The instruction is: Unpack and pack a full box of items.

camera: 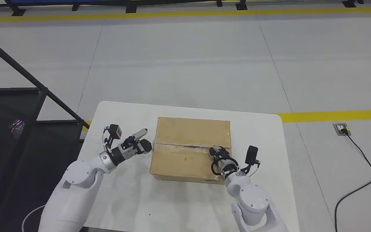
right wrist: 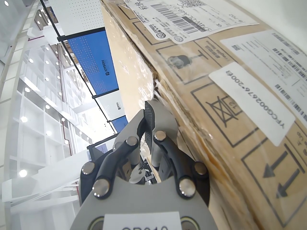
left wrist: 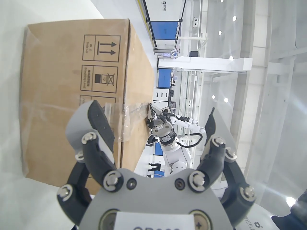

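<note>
box (camera: 191, 130): closed, taped, mid-table (camera: 124, 116); long axis runs left-right
left gripper (camera: 143, 145): fingers spread, just off box's left end, level with tape seam (camera: 179, 147)
right gripper (camera: 214, 152): fingers pinched together, on the seam's right end; the nearer one

A pale grey floor (camera: 203, 58) takes up the upper half of the top view, smooth and evenly lit. A yellow line (camera: 174, 14) crosses it near the upper edge, and a second yellow line (camera: 324, 116) comes in from the right edge at mid-height. Just below that second line is a floor socket (camera: 341, 129), with a black cable (camera: 359, 149) trailing toward the right edge. At the left stands a black frame (camera: 64, 104) with dark netting (camera: 23, 162). The white surface (camera: 116, 191) has rounded corners.

The left wrist view shows blue panels (left wrist: 165, 28) in dark frames and round ceiling lights (left wrist: 234, 18). The right wrist view shows a white perforated board (right wrist: 79, 3), a blue board (right wrist: 93, 58) and white shelving (right wrist: 36, 125).
</note>
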`<move>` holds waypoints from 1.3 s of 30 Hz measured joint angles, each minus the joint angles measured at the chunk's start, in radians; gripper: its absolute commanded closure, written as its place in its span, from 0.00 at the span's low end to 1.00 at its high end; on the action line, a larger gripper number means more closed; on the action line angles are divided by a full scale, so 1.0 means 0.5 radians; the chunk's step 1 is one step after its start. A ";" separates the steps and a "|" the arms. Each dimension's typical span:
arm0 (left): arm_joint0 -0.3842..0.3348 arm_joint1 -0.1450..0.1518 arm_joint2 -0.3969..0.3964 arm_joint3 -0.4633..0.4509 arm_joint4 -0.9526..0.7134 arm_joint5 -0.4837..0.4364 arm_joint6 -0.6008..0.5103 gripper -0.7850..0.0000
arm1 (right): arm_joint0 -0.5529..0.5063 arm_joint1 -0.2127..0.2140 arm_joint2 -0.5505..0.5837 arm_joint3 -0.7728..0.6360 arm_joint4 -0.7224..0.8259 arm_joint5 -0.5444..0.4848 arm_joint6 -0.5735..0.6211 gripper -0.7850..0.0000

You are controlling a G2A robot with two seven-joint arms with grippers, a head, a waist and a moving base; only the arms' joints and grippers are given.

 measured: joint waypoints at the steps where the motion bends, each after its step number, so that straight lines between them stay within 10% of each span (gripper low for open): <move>1: -0.005 0.000 0.007 0.005 0.055 -0.010 0.042 0.00 | -0.002 0.000 -0.001 0.000 0.000 -0.002 0.003 1.00; 39: -0.111 -0.076 0.167 0.237 -0.082 -0.114 -0.009 0.00 | 0.093 -0.022 -0.146 0.080 -0.065 0.007 0.015 1.00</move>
